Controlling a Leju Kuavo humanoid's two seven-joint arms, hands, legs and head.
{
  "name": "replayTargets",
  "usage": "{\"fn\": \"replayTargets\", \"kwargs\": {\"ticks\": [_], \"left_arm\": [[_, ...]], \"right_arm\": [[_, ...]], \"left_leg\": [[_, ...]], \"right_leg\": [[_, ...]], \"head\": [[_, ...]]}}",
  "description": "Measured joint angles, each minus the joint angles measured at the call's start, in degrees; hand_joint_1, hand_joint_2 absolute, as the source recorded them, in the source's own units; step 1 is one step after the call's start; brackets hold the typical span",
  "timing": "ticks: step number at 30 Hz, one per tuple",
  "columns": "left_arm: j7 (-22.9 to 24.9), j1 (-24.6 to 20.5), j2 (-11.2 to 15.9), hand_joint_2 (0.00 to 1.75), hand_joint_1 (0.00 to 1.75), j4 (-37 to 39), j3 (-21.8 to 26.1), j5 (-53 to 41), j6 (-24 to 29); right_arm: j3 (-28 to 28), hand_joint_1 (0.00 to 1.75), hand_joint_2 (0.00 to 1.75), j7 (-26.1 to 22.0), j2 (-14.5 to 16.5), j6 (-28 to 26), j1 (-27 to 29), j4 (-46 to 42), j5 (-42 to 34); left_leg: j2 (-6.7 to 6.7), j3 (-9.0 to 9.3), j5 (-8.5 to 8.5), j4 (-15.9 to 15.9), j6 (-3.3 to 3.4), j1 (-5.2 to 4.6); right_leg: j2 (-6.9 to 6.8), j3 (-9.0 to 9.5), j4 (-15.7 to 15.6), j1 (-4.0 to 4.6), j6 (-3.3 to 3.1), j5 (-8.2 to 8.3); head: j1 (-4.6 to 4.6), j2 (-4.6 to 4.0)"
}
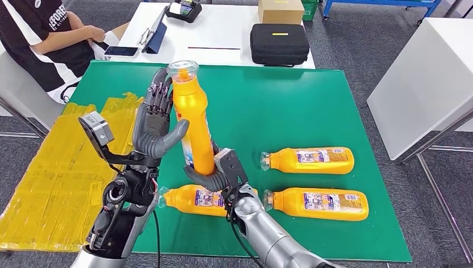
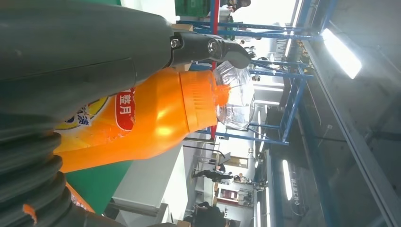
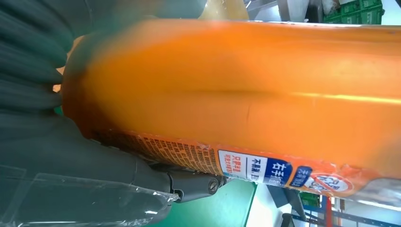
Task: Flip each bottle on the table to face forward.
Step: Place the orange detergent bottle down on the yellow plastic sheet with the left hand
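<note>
upright orange bottle [image 1: 192,120] raised above the green counter [image 1: 312,111], its base gripped by the right hand [image 1: 215,177]; left hand [image 1: 156,125] beside its neck, fingers spread, thumb touching the bottle.

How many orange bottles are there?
4: one upright held in the robot's hands, one lying beneath them, two lying to the right, far and near. None seem hidden.

The green tabletop [image 1: 312,106] carried three orange bottles lying on their sides: two [image 1: 309,160] [image 1: 318,202] separate near its right side, one [image 1: 195,200] toward the front middle.
</note>
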Motion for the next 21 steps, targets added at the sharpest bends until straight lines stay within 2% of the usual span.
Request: {"fn": "replayTargets", "kwargs": {"ticks": [3,12,18,21], "left_arm": [[-0.1,0.0,0.0,1.75,0.00,0.0,-0.2,-0.8,0.2],[-0.5,-1.1,0.0,1.75,0.00,0.0,-2.2,-4.0,1.3],[0.2,-1.9,0.1,1.75,0.00,0.6,-2.6,-4.4,1.4],[0.3,-2.1,0.1,1.75,0.00,1.0,-2.7,-4.5,1.3]], "right_arm": [[0.4,1.75,1.75,-0.4,0.1,-2.5,0.0,0.1,1.6],[2.4,1.75,1.75,-1.8,0.2,-15.1,0.2,-2.0,9.5],[4.1,1.75,1.75,-2.7,0.2,-17.1,0.5,-3.8,11.8],[4.8,1.75,1.75,-2.9,0.2,-20.0,0.9,-4.7,14.0]], "left_leg": [[0.00,0.00,0.00,0.0,0.00,0.00],[0.00,0.01,0.00,0.0,0.00,0.00],[0.01,0.01,0.00,0.0,0.00,0.01],[0.01,0.02,0.00,0.0,0.00,0.00]], "right_leg": [[0.00,0.00,0.0,0.00,0.00,0.00],[0.00,-0.01,0.0,0.00,0.00,0.00],[0.00,-0.02,0.0,0.01,0.00,0.00],[0.01,-0.02,0.0,0.00,0.00,0.00]], "head": [[-0.01,0.00],[0.00,0.00],[-0.01,0.00],[-0.01,0.00]]}}
